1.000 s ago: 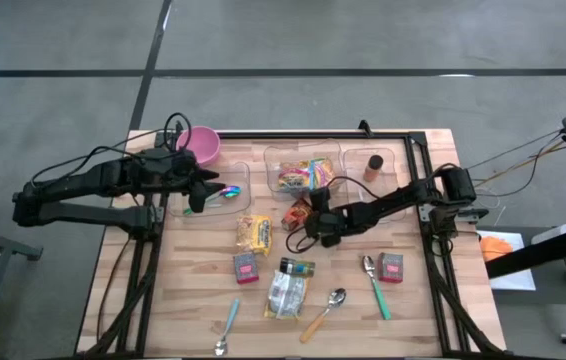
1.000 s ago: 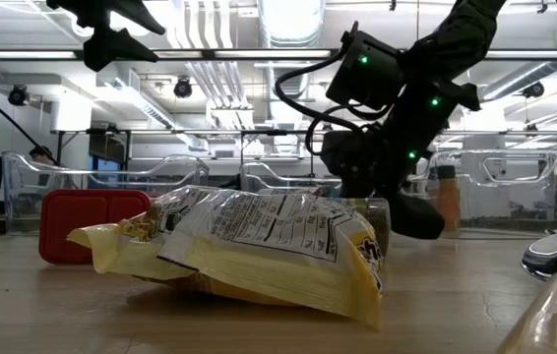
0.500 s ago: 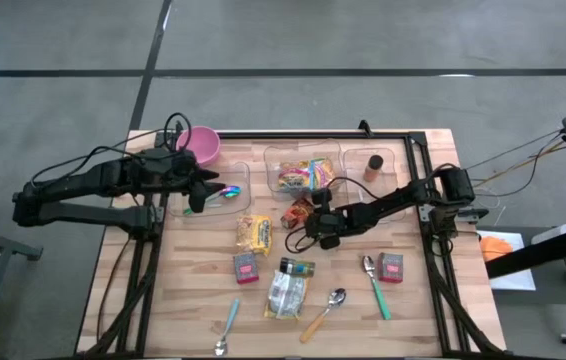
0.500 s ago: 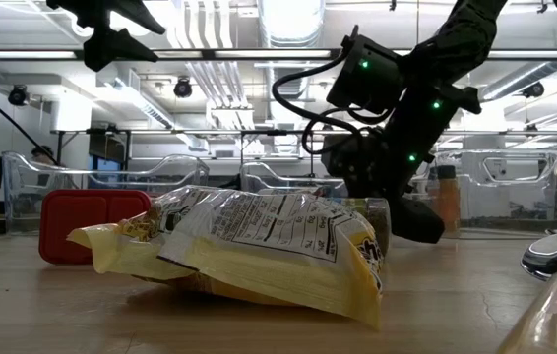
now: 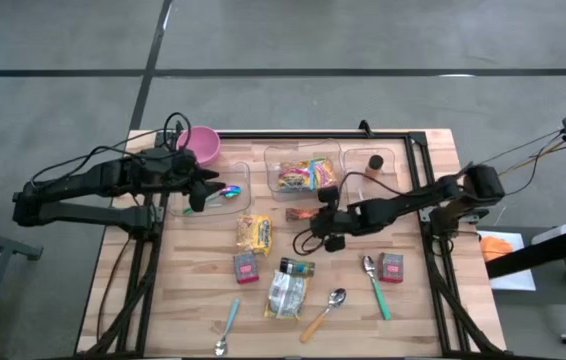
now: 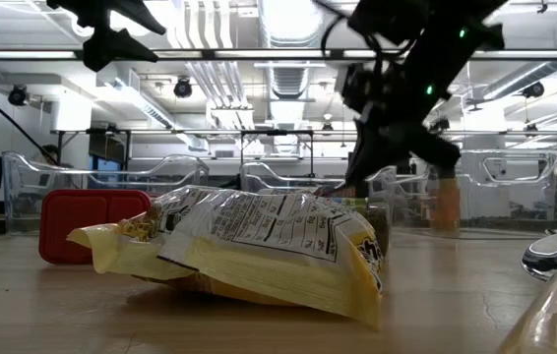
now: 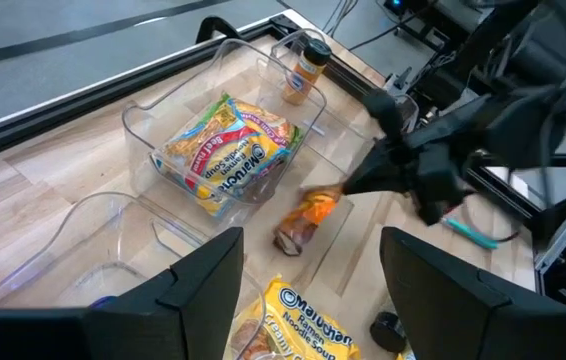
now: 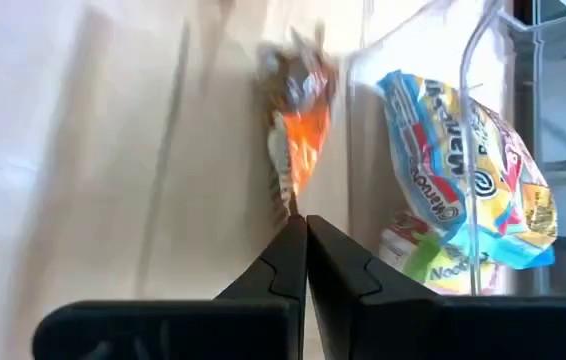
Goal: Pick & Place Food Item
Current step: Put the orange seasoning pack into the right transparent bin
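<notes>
Orange and brown foil marks the small snack packet (image 5: 300, 213), which hangs from the right gripper above the wooden table (image 5: 413, 320) just in front of the middle clear bin (image 5: 303, 152) holding a noodle pack (image 5: 303, 176). You have the right gripper (image 5: 320, 211) closed flat at the packet's edge; its wrist view suggests it pinches a crimped end, though that view is smeared. Expect the packet to be light, soft and slippery, so hold it by the crimped seam, not the belly. The left gripper (image 5: 195, 189) waits part open over the left bin (image 5: 248, 170), holding nothing. Yellow noodle packs, red boxes and spoons crowd the boards nearby; shelving and ceiling lights fill the room behind.
</notes>
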Robot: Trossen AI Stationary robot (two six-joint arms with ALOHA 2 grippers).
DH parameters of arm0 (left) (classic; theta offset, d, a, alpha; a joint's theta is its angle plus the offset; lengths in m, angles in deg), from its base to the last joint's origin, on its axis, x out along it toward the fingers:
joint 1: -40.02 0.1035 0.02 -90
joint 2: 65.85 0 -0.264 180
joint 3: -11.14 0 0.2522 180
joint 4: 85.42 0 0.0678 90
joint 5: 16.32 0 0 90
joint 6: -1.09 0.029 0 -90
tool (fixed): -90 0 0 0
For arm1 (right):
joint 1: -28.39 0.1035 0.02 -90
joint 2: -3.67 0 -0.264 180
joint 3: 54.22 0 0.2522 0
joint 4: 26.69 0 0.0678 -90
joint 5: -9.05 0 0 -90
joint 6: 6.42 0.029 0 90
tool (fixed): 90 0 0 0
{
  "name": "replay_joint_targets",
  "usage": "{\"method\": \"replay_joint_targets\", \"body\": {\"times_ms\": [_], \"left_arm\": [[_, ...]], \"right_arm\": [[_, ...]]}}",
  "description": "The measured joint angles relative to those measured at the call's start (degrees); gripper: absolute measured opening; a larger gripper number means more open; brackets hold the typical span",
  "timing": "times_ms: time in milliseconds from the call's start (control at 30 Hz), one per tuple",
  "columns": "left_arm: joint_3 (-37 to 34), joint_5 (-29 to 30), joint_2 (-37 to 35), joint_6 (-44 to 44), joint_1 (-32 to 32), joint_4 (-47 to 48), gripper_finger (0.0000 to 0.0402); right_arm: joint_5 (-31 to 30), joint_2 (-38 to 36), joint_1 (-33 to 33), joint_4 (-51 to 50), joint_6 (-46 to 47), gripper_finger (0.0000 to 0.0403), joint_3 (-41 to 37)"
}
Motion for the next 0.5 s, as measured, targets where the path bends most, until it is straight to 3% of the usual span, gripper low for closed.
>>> {"method": "replay_joint_targets", "body": {"times_ms": [300,500], "left_arm": [[0.01,0.00,0.00,0.00,0.00,-0.42,0.0242],[0.00,-0.01,0.00,0.00,0.00,-0.46,0.0242]], "right_arm": [[7.03,-7.16,0.00,-2.46,8.90,0.0007,0.04],[7.70,-8.71,-0.09,-6.64,16.81,0.0007,0.04]]}}
